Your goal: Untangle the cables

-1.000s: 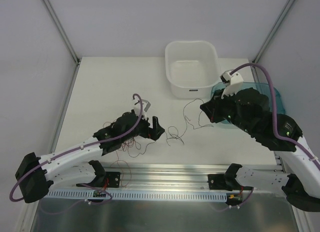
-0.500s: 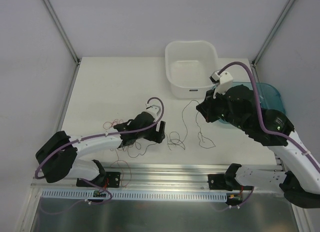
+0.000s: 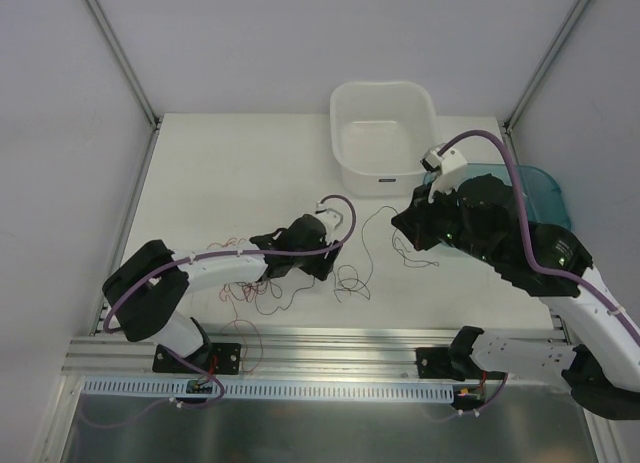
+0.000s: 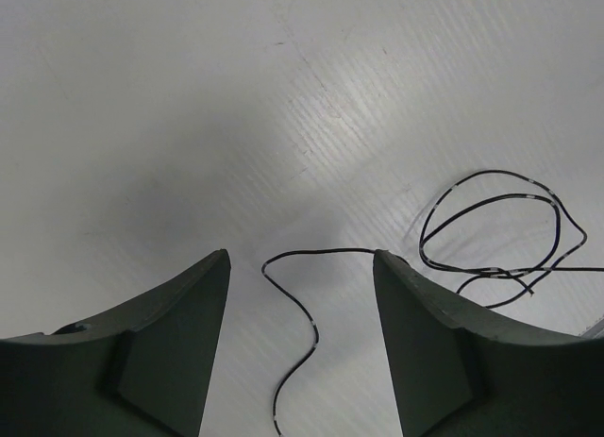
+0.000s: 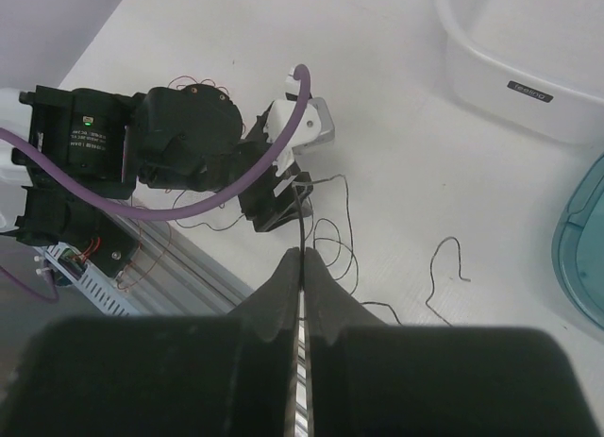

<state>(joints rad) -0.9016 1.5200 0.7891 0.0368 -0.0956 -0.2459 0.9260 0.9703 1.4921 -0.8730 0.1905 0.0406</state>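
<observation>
Left fingers (image 4: 179, 347): apart, set low over the worktop (image 3: 220, 173), straddling a black strand (image 4: 310, 324) so that closing would likely pinch it.
Right fingers (image 5: 276, 291): pressed together on a black cable (image 5: 300, 220), held raised above the worktop, probably to keep that end anchored while the other side gets picked.
Cables (image 3: 350, 275): black loops lying loose on the worktop between the two arms; red strands (image 3: 262, 291) bunched beside and under the left arm, near the front edge.
Step judged: separating one black wire from the rest by anchoring and drawing apart.
White tub (image 3: 380, 178): behind, apart from the wires; no cable seen inside.
Risk: hair-thin wire slipping out from between closing fingers.
</observation>
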